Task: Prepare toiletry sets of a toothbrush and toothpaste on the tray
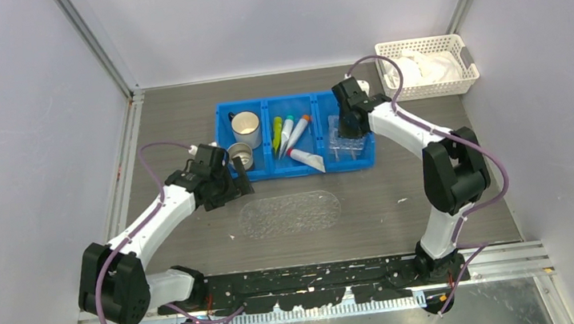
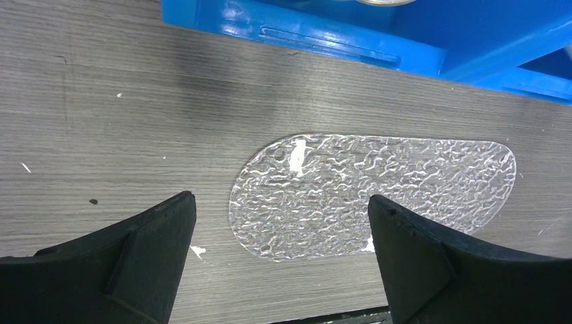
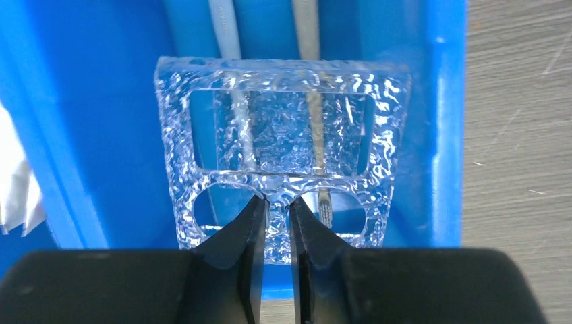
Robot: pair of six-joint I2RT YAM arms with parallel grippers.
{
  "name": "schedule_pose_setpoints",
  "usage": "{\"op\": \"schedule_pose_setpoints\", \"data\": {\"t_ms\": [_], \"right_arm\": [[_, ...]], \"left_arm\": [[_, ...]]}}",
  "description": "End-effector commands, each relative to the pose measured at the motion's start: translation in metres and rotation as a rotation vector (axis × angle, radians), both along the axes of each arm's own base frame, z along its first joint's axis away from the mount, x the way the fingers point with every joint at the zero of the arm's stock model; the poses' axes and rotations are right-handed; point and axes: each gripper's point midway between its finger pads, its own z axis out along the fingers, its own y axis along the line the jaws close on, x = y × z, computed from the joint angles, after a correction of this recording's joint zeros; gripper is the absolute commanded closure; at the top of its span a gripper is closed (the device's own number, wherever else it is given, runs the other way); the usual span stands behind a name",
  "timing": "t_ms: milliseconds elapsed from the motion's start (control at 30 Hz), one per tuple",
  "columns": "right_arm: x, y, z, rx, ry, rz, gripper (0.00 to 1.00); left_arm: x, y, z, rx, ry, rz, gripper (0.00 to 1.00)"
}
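Right wrist view has the right claw [image 3: 278, 202] reaching into the end compartment of the blue bin [image 3: 445, 135]. Its two fingers are drawn to a narrow gap, with a thin web of a clear plastic holder between them: the strip that parts the holder's two round openings. The pads look pressed on that web, so I read this as a pinch on the holder.

The web seems a sensible hold. The piece is clear, stiff and likely slick, and that strip is the part slim enough to straddle while the bin walls stand close on either side of the claw. The holder lies straight ahead of the claw, its rectangular recess beyond the fingertips. It is inside the bin and not yet out on the tabletop [image 2: 101, 101].

The tubes lie in the neighbouring compartment, beside the right claw on the side toward the left claw [image 2: 281, 199].

That left claw is spread fully wide and holds nothing. It hangs above the tabletop with an oval clear plate [image 2: 378, 182] lying flat just ahead of its fingers. It is probably parked there to keep out of the other arm's way.
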Motion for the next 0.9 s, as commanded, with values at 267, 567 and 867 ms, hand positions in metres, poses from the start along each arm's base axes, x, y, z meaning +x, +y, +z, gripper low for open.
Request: {"op": "schedule_pose_setpoints", "data": {"t_ms": [267, 567, 867], "right_arm": [[0.007, -0.005, 0.079, 0.027, -0.142, 0.002, 0.85], [-0.027, -0.011, 0.157, 0.088, -0.224, 0.030, 0.86], [-0.097, 0.015, 0.173, 0.131, -0.186, 0.133, 0.86]], "left_arm": [[0.006, -0.002, 0.009, -0.022, -0.038, -0.002, 0.00], [-0.002, 0.000, 0.015, -0.036, -0.054, 0.008, 0.00], [-0.007, 0.004, 0.022, -0.041, -0.072, 0.013, 0.00]]}}
